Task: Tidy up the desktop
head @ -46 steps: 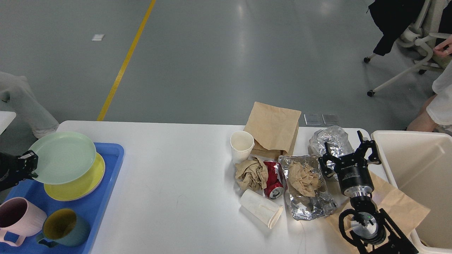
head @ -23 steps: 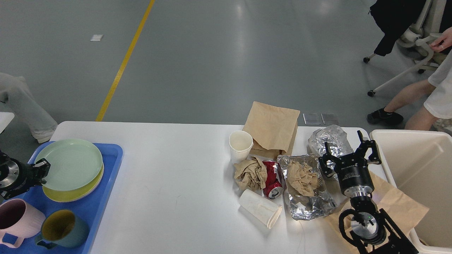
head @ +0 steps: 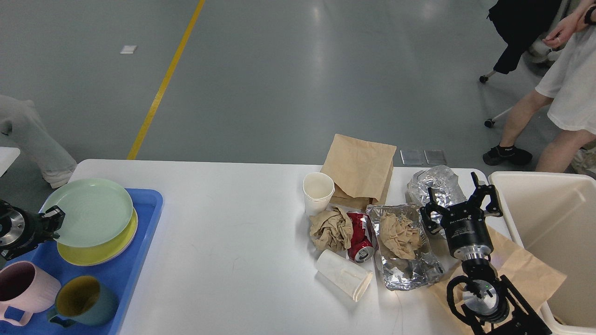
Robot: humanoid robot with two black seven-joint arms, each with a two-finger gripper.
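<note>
The white desktop (head: 233, 232) carries litter at its right half: an upright white paper cup (head: 319, 190), a brown paper bag (head: 358, 170), crumpled brown paper (head: 331, 228), a crushed red can (head: 359, 235), a foil tray (head: 409, 272) with crumpled paper, a paper cup on its side (head: 344, 274) and a foil ball (head: 433, 184). My right gripper (head: 461, 200) is open and empty, just in front of the foil ball. My left gripper (head: 53, 221) grips the left rim of a green plate (head: 88, 211), which rests on a yellow plate (head: 107, 246).
A blue tray (head: 135, 260) at the left holds the plates, a pink mug (head: 23, 286) and a teal mug (head: 84, 300). A cream bin (head: 554, 232) stands at the right table edge. Another brown bag (head: 526, 274) lies under my right arm. A person (head: 558, 83) stands at the far right.
My left gripper has lowered the green plate from a tilted, raised position onto the yellow plate, then shifted it slightly left. My right arm has not moved. The person at the right has stood up.
</note>
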